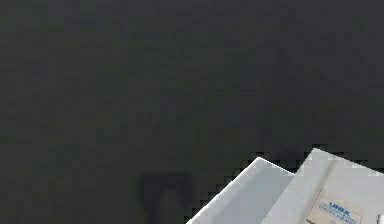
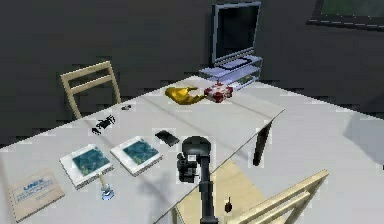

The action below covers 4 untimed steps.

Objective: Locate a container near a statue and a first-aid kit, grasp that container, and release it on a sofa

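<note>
A yellow-gold statue-like figure lies on the far part of the white table. Right beside it sits a small red-and-white object, possibly the first-aid kit. The dark arm rises from the bottom edge, and the gripper stands over the table's near edge. Its far end is hard to make out, so I cannot tell whether it holds anything. A tiny upright object with a blue base stands near the table's front.
Two blue-covered books, a dark phone and a paper booklet lie on the table. Wooden chairs stand behind and at the near right. A screen stands beyond. In the forward view, the table's corner meets a dark wall.
</note>
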### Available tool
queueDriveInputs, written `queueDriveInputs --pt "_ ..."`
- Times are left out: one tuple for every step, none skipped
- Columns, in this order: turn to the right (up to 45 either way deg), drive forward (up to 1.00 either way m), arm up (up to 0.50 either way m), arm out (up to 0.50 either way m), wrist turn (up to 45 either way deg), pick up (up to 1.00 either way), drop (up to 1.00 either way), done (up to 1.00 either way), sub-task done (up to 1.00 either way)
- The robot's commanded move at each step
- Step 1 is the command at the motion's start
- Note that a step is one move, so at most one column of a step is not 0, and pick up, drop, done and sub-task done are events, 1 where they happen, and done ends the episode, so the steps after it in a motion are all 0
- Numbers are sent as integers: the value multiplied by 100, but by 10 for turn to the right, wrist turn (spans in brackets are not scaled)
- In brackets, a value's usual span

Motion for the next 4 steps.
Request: queueDriveInputs --pt "0 0 10 0 0 0 0 0 0" --pt "0 0 32 0 0 0 0 0 0" --pt "0 0 0 0 -450 0 0 0 0" --pt "0 0 0 0 -450 0 0 0 0"
